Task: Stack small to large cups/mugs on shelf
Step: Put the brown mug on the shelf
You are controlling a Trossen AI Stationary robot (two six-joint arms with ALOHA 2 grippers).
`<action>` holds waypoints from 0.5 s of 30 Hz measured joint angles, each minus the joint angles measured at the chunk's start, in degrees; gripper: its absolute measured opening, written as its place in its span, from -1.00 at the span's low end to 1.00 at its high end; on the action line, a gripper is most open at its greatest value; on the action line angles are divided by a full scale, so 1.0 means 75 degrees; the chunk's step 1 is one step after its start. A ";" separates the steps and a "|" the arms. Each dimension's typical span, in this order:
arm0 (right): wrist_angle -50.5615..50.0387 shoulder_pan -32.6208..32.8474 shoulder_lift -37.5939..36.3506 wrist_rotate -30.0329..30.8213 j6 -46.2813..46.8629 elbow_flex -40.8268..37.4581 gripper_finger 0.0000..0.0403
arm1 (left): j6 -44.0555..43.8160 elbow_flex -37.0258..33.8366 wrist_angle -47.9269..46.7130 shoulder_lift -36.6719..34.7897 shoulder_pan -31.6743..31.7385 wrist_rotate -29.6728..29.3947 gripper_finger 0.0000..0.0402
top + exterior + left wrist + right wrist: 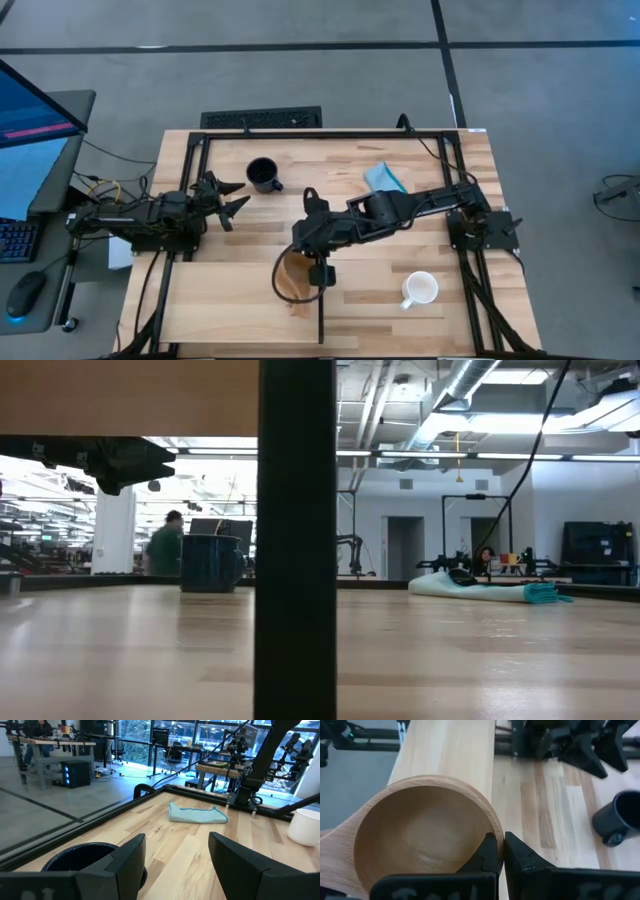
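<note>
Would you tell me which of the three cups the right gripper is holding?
The tan wooden cup; the right gripper pinches its rim, while the black mug and white mug stand free.

Wooden cup (420, 832) held in the air, rim pinched in right hand (501, 851); black mug (263, 175) and white mug (420, 289) lying apart.

Light-blue cloth (384, 179) on tabletop (240, 225); perhaps a keyboard (262, 119) beyond.
</note>
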 joint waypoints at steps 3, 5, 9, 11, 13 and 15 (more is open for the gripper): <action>0.0209 -0.0005 0.0195 -0.0033 -0.0041 0.0010 -0.90 | 0.0001 0.0000 -0.0001 0.0000 0.0001 0.0003 0.04; 0.0078 0.0000 0.0386 -0.0161 -0.0129 -0.0006 -0.90 | 0.0000 0.0000 0.0000 0.0000 0.0001 0.0004 0.04; 0.0025 0.0050 0.0668 -0.0201 -0.0343 0.0128 -0.90 | -0.0009 -0.0003 0.0001 0.0046 0.0001 0.0003 0.04; 0.0127 0.0052 0.0737 -0.0230 -0.0302 0.0289 -0.90 | -0.0066 -0.0003 -0.0004 0.0061 0.0000 0.0043 0.04; -0.0083 0.0040 0.0685 -0.0332 -0.0281 0.0318 -0.90 | -0.0127 -0.0003 -0.0001 0.0190 -0.0001 0.0036 0.04; 0.0009 0.0032 0.0679 -0.0459 -0.0197 0.0344 -0.90 | -0.0182 -0.0003 -0.0016 0.0234 -0.0001 0.0048 0.04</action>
